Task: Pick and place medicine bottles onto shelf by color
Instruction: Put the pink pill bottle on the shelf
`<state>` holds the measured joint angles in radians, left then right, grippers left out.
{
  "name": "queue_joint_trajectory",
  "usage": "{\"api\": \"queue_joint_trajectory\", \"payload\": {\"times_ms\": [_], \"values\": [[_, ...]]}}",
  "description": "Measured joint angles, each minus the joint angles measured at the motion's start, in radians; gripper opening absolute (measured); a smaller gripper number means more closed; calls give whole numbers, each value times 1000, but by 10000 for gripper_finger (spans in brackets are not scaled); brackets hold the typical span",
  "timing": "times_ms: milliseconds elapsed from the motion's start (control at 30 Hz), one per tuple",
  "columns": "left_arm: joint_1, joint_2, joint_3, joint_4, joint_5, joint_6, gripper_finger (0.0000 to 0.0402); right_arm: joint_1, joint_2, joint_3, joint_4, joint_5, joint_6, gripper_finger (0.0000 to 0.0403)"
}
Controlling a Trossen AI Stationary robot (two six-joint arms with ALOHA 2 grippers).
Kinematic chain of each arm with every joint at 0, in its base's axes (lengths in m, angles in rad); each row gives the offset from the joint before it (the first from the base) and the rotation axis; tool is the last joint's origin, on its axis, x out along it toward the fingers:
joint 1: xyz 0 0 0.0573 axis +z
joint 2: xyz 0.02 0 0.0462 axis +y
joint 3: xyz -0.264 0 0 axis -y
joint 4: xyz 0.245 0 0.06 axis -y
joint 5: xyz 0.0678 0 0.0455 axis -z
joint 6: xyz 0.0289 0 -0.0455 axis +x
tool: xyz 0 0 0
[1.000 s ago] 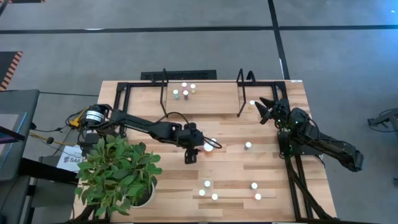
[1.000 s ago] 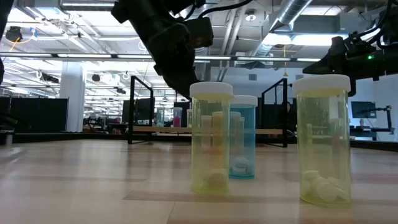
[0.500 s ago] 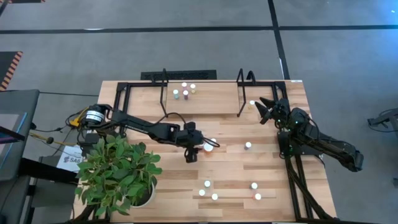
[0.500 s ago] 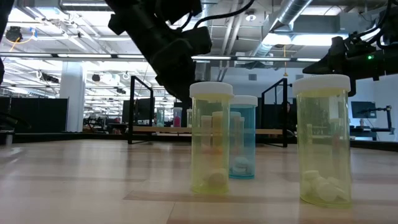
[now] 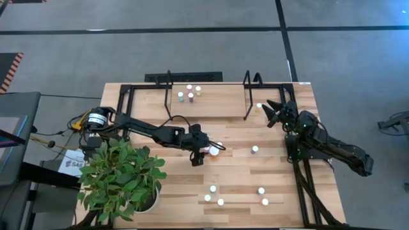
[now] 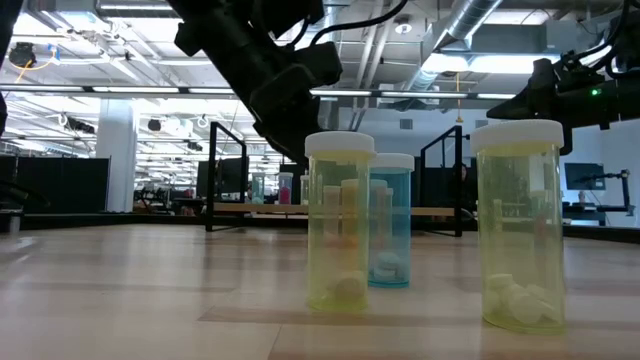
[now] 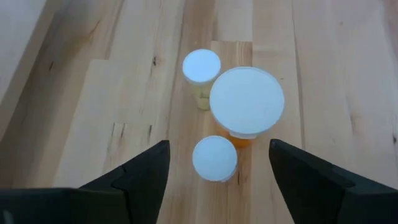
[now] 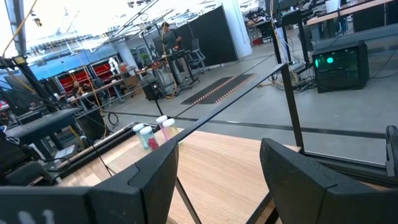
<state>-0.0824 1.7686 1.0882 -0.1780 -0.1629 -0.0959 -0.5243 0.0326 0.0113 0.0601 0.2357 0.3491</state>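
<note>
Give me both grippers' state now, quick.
Left gripper: open, holding nothing, over three bottles at mid-table.
Right gripper: open, empty, by the shelf.

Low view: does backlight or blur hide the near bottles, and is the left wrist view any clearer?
Low view: bright ceiling lights silhouette the arms; the near yellow bottles stay sharp, the shelf behind looks soft. Left wrist view: evenly lit, white caps nearly featureless.
</note>
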Motion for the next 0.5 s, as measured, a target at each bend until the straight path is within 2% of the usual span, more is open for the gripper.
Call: {"api": "queue_joint_trajectory", "payload": {"times_ms": [300,500], "values": [[11,0,0,-15,14,13,266,0,0,0,0,0,0,249],[12,0,-52,51,19,5,266,0,0,0,0,0,0,249]]}}
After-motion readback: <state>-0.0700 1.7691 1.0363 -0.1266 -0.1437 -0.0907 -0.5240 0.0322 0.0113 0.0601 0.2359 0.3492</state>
